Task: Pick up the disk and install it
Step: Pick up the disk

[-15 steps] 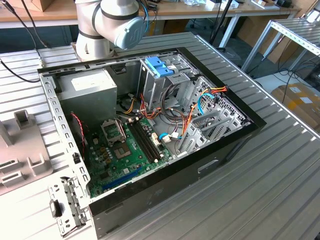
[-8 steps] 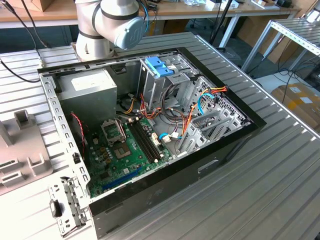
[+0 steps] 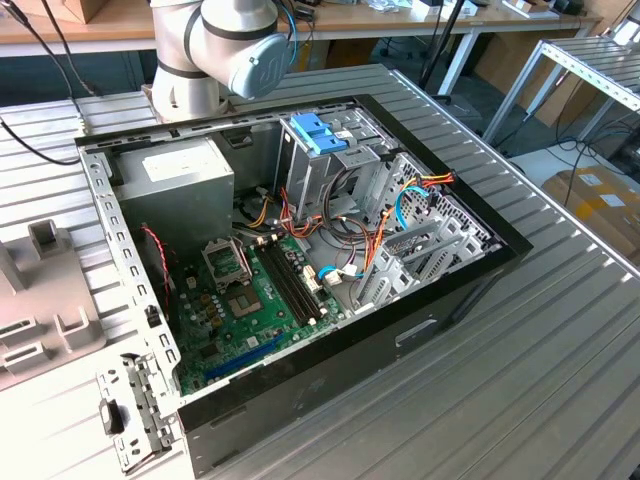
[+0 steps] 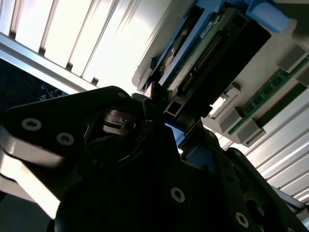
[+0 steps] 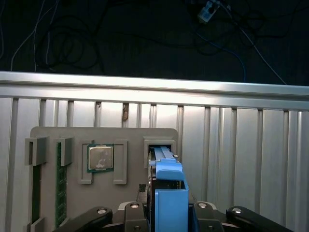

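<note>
Blue-railed disk (image 5: 169, 176) stands on edge, gripped by the hand (image 5: 170, 212), long axis pointing away from it.

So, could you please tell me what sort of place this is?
Probably a robotics lab set up for computer assembly: a robot arm on a ribbed aluminium table beside an open desktop computer case, a grey parts tray holding a processor, and workbenches behind.
</note>
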You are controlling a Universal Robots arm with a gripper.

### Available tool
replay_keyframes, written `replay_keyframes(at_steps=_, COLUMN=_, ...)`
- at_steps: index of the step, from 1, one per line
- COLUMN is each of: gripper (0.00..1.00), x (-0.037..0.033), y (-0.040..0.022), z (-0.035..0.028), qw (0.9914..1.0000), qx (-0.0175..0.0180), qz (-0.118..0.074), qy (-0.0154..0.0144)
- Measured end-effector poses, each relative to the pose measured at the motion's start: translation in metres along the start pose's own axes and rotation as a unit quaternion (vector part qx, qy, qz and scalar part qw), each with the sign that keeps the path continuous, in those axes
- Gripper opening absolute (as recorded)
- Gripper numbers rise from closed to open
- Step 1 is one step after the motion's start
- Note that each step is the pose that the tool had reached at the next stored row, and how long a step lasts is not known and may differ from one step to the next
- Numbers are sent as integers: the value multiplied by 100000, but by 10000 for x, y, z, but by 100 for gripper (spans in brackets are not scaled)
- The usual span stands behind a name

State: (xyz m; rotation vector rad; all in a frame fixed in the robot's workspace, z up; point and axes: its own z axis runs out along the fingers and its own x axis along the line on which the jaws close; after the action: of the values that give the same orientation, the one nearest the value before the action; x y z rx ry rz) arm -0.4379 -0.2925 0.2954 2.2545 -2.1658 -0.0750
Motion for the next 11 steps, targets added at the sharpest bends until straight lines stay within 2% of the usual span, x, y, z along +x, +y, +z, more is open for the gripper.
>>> replay_keyframes(at_steps=5, gripper=37, x=-1, y=2, z=-50, qw=100000, qx=-3, qz=-1, qy=0)
replay_keyframes(at_steps=11, gripper=37, x=-11, y=2, z=-56, qw=100000, qx=-2, qz=-6, qy=-9)
